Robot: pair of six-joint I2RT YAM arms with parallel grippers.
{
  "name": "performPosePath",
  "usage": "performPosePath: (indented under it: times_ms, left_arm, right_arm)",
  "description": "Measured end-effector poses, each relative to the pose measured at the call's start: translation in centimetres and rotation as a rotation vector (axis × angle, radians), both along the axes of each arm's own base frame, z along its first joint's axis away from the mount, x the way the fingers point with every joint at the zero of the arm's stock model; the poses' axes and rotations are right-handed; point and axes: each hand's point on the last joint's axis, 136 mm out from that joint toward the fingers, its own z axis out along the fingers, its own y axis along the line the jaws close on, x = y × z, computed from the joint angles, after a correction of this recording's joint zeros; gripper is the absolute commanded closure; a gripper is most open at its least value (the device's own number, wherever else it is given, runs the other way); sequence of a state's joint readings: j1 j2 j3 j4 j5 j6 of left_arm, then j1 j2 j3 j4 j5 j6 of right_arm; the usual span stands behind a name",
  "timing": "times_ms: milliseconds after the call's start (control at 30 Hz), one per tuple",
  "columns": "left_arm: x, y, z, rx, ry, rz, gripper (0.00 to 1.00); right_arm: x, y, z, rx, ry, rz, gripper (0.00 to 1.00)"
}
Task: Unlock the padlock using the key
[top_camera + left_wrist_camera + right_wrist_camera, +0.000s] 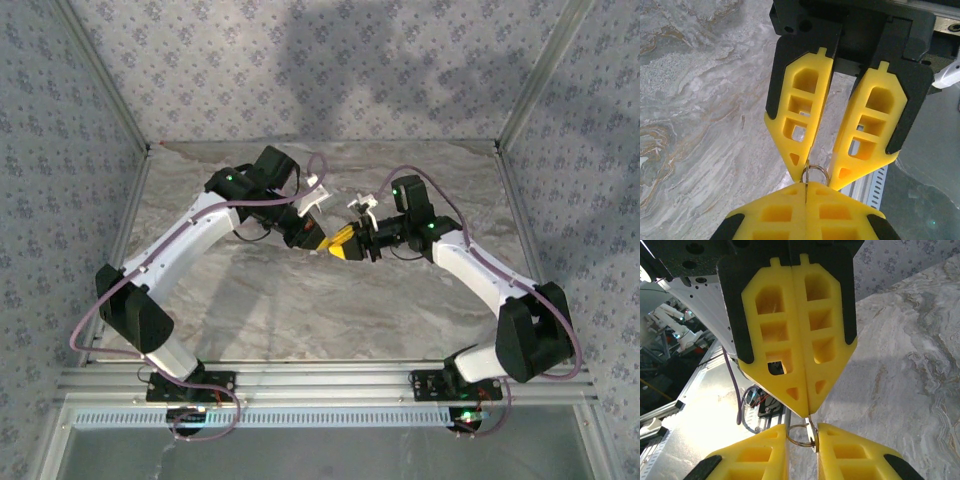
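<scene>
Over the marble-patterned table [300, 310], the two end effectors meet tip to tip. The left end effector [804, 182] is pressed closed on a key with a small metal ring [814, 173]; the right end effector [816, 172] stands slightly open around it. The padlock is hidden.

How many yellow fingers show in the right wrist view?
4. The left gripper's two, pressed together, at top; the right gripper's two, apart, at bottom, flanking a metal ring.
</scene>
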State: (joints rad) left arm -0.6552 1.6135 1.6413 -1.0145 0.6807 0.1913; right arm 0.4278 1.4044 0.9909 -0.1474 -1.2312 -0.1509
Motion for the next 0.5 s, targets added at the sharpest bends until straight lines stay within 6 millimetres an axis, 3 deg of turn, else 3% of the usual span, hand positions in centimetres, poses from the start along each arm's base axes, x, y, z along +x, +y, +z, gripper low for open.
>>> performPosePath:
  times_ms: [167, 500]
  left_arm:
    - [0.03, 0.01, 0.0, 0.0, -0.001, 0.001, 1.0]
    - [0.03, 0.01, 0.0, 0.0, 0.0, 0.001, 1.0]
  right_arm:
    - [0.03, -0.01, -0.09, -0.004, 0.0, -0.003, 0.69]
    - [0.02, -0.01, -0.09, -0.004, 0.0, -0.002, 0.7]
